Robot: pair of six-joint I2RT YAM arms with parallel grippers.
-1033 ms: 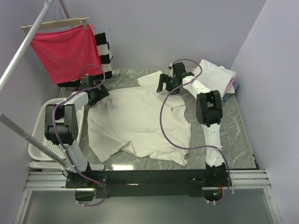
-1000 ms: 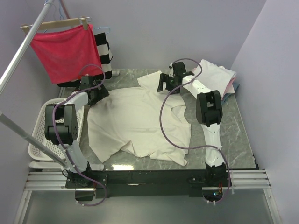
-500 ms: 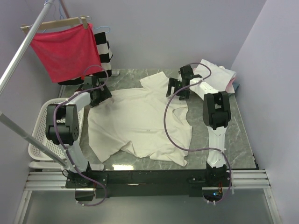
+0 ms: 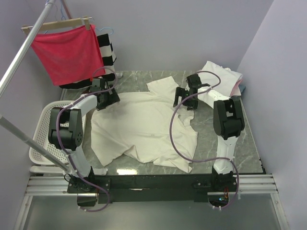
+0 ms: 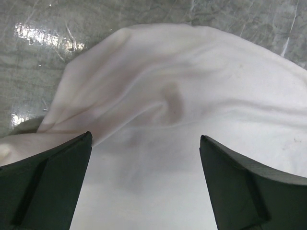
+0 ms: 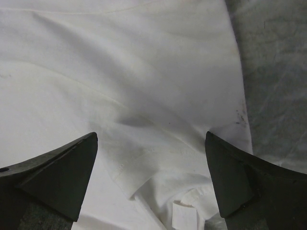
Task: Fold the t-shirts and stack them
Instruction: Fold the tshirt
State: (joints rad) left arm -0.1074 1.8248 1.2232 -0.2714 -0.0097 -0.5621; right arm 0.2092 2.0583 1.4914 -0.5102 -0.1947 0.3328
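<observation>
A cream t-shirt (image 4: 144, 127) lies spread and rumpled over the middle of the marble table (image 4: 244, 139). My left gripper (image 4: 109, 99) hovers open at the shirt's far left edge; in the left wrist view its fingers (image 5: 53, 182) straddle a bulge of cream cloth (image 5: 172, 96). My right gripper (image 4: 184, 99) stands open over the shirt's far right part, near the collar; the right wrist view shows a folded hem and label (image 6: 184, 218) between its fingers (image 6: 57, 175). More t-shirts (image 4: 221, 79), cream with pink and blue edges showing, are piled at the far right corner.
A red cloth (image 4: 67, 52) hangs on a hanger at the back left, with a black-and-white striped garment (image 4: 108, 55) behind it. A white basket (image 4: 41, 143) stands off the table's left side. A metal rail (image 4: 19, 57) slants across the left.
Both grippers have moved nearer and to the right over the spread shirt. Both stayed open. The shirt's top sleeve shifted slightly.
</observation>
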